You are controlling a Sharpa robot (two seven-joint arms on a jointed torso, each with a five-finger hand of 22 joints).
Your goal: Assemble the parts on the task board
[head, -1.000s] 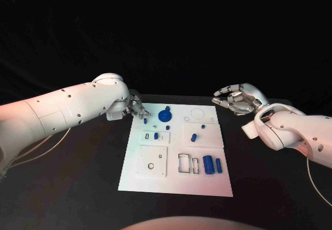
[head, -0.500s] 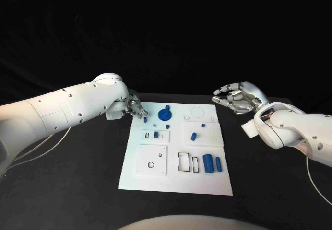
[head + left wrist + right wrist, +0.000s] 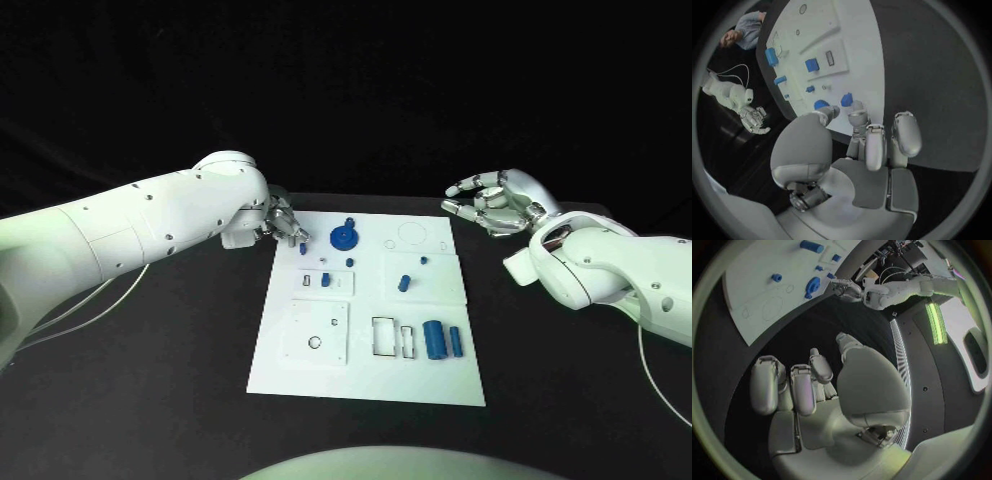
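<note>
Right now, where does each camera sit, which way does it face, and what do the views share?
Head view: looks down at the white board; left hand and right hand show.
Left wrist view: behind the left hand, facing the board's edge.
Right wrist view: behind the right hand, board beyond.
Shared: the board.

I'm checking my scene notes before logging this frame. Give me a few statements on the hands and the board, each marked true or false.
1. The left robot hand is at the far left corner of the board. True.
2. The right robot hand holds a blue part. False: it holds nothing and is off the board, over the black table.
3. A round blue part lies near the board's far edge. True.
4. The two blue cylinders lie on the table beside the board. False: they lie on the board, near its right edge.
</note>
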